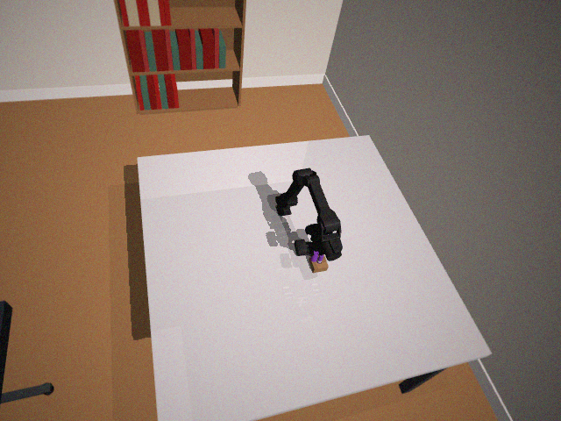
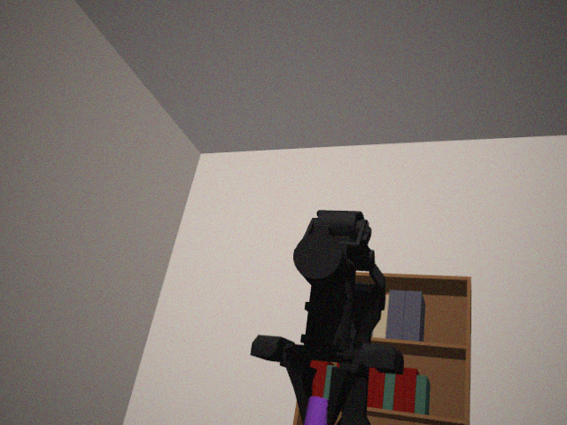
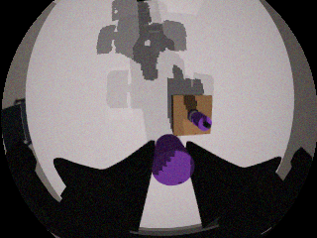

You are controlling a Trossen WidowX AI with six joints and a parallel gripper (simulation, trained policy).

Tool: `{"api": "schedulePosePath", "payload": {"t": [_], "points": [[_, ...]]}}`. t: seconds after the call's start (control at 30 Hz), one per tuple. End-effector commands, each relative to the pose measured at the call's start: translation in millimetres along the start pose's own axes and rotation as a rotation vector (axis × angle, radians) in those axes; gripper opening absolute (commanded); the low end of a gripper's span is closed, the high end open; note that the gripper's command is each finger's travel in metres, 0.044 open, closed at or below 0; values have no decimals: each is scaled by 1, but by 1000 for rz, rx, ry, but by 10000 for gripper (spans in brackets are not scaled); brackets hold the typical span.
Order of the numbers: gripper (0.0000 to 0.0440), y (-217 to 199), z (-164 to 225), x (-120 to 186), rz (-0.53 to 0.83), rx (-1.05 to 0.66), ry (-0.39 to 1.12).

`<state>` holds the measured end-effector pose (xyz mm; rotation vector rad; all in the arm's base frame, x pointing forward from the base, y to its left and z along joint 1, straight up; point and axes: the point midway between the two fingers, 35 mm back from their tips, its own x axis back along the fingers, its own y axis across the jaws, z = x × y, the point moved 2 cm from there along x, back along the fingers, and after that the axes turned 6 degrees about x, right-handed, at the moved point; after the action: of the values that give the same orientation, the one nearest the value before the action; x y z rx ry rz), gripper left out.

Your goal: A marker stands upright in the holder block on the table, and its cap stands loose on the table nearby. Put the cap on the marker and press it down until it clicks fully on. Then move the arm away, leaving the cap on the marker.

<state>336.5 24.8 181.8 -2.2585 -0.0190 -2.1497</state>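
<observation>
The holder block [image 1: 319, 269] [image 3: 182, 126] is a small wooden-brown cube on the table [image 1: 235, 317]. The marker [image 1: 321, 259] [image 3: 199, 119] stands upright in it, with a purple body and a dark tip, uncapped. My gripper [image 3: 170, 145] is shut on the purple cap [image 1: 315, 256] [image 2: 316, 410] [image 3: 173, 166], which sits between the two black fingertips. In the wrist view the cap is below and left of the marker, apart from it. In the top view cap and marker appear side by side. The block and marker are out of frame in the exterior view.
The arm [image 1: 323, 199] [image 2: 327, 302] reaches over the table from its base behind the block. Its shadow [image 1: 272, 217] [image 3: 149, 45] falls on the table. A bookcase [image 1: 206, 98] [image 2: 451, 306] stands by the far wall, beyond the table.
</observation>
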Motion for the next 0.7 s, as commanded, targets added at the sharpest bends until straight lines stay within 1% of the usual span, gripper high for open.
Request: {"api": "schedulePosePath", "payload": {"t": [0.0, 0.2, 0.37, 0.67], "points": [[5, -14, -4, 5, 6, 15, 2], [0, -35, -12, 9, 4, 51, -6], [0, -44, -15, 9, 1, 71, -11], [0, -46, -16, -5, -3, 90, -39]]}}
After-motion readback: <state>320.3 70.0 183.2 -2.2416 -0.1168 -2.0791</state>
